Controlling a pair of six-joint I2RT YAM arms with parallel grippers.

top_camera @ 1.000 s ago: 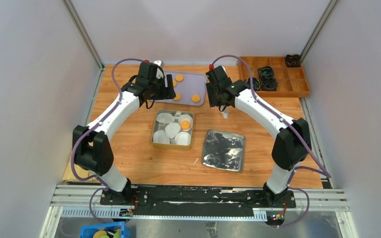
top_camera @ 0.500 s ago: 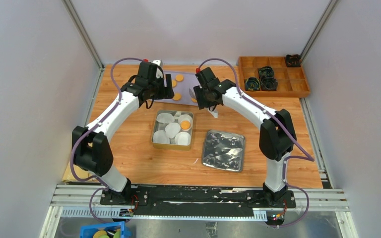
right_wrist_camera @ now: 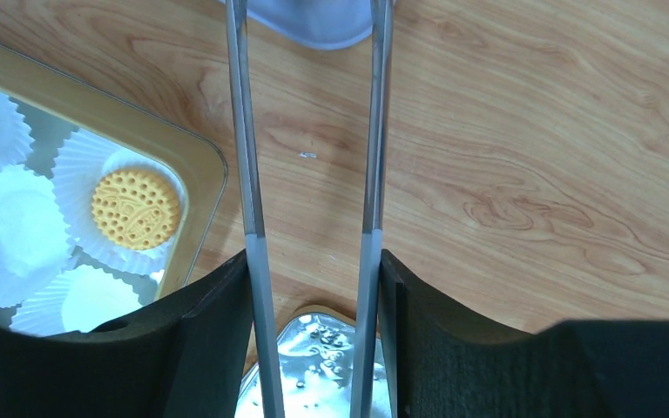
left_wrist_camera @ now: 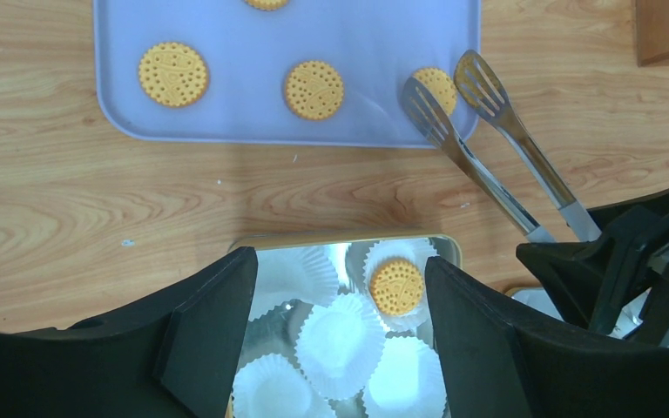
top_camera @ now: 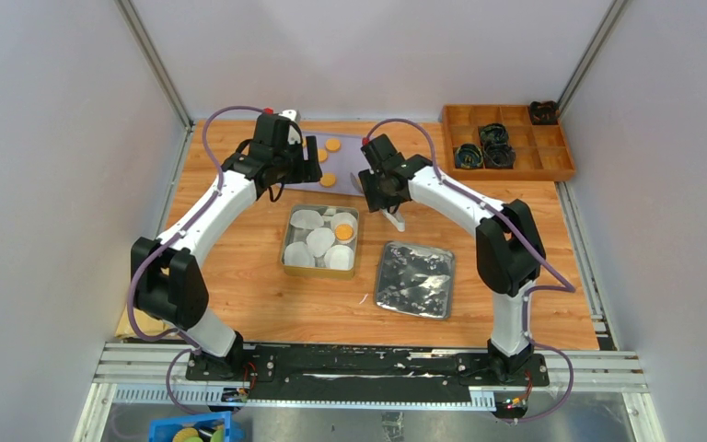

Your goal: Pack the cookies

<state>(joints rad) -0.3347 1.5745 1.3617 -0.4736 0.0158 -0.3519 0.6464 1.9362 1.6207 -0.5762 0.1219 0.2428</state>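
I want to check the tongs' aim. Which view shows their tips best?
Left wrist: the tongs show both tips whole, either side of a cookie near the tray corner. Right wrist cuts the tips off at the top edge; from the top, the right arm mostly hides them.

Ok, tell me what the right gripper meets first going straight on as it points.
The right gripper carries tongs; their tips flank a cookie at the tray corner, probably first contact, though height is unclear.
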